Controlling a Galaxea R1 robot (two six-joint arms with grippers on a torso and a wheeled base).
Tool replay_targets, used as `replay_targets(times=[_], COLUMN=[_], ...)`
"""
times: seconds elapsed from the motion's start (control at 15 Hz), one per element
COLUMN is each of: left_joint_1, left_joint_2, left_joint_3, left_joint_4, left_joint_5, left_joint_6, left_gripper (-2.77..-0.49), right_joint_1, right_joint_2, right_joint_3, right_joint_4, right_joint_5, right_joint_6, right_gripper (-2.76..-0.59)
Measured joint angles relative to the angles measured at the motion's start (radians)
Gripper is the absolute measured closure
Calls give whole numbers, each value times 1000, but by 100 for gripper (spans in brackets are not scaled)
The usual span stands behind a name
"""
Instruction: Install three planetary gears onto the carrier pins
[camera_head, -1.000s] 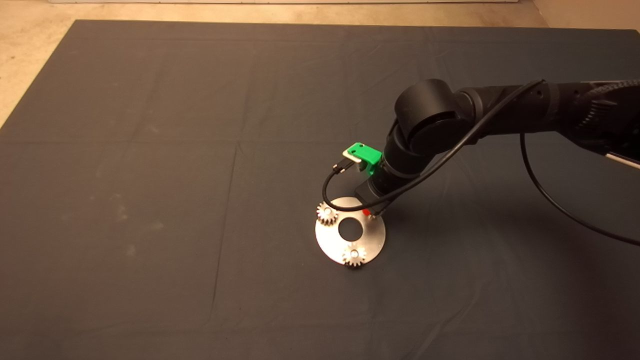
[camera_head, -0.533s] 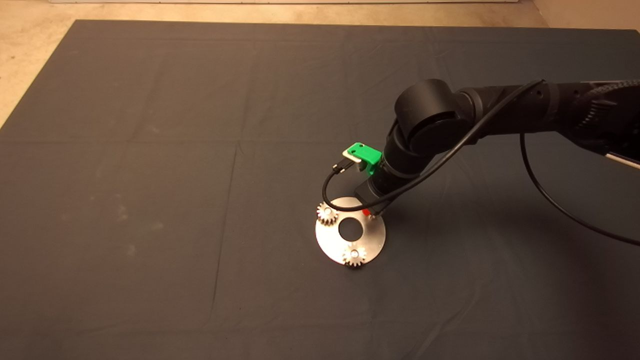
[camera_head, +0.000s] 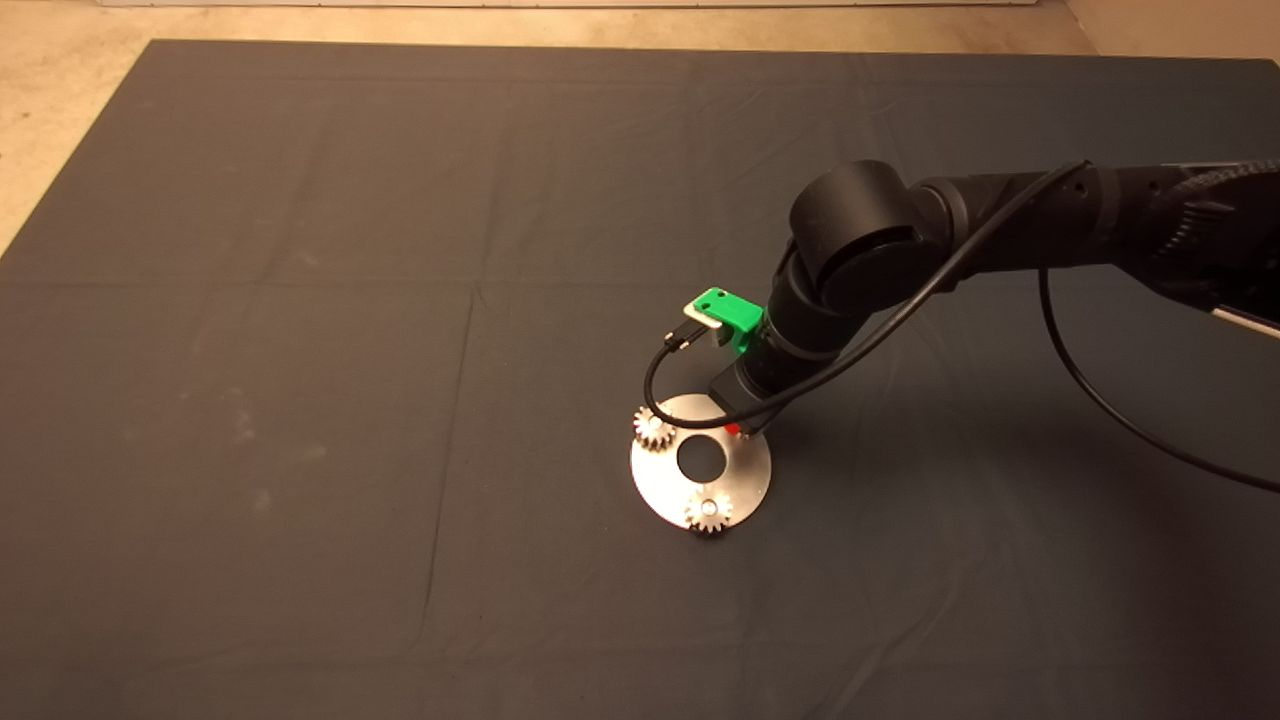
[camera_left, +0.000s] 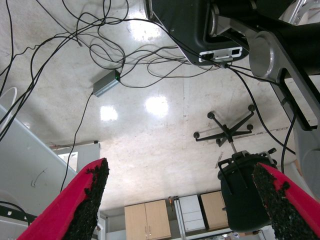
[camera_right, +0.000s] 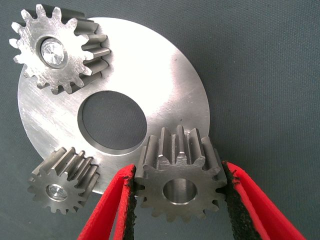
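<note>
The shiny round carrier disc (camera_head: 742, 478) lies on the mat, right of centre; it also shows in the right wrist view (camera_right: 170, 85). Two planetary gears (camera_head: 708, 512) (camera_head: 654, 428) sit on carrier pins, and each pin's silver tip shows in its gear's bore (camera_right: 52, 50) (camera_right: 56, 191). My right gripper (camera_right: 180, 200) is shut on the third gear (camera_right: 180, 187) and holds it over the disc's rim. Its bore shows no pin, and the third pin is hidden under it. In the head view the right gripper (camera_head: 740, 428) hides this gear. My left gripper (camera_left: 182, 200) is parked off the mat, open.
The dark mat (camera_head: 300, 400) covers the table, with beige floor beyond the far left edge (camera_head: 40, 120). The right arm's black cable (camera_head: 655, 375) loops down beside the disc. The left wrist view shows floor cables and an office chair (camera_left: 227, 132).
The right wrist has shifted very slightly over the disc. The gear stays held, and the two seated gears have not moved.
</note>
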Motion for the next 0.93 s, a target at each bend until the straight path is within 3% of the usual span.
replay_targets(times=[0.93], left_joint_1=[0], left_joint_2=[-6], left_joint_3=[0], left_joint_4=[-2], left_joint_5=[0], left_joint_6=[0], left_gripper=[-204], right_joint_1=[-5], right_joint_2=[-20], right_joint_3=[3], right_joint_4=[-17], right_joint_5=[-2], right_joint_6=[0], right_gripper=[-104])
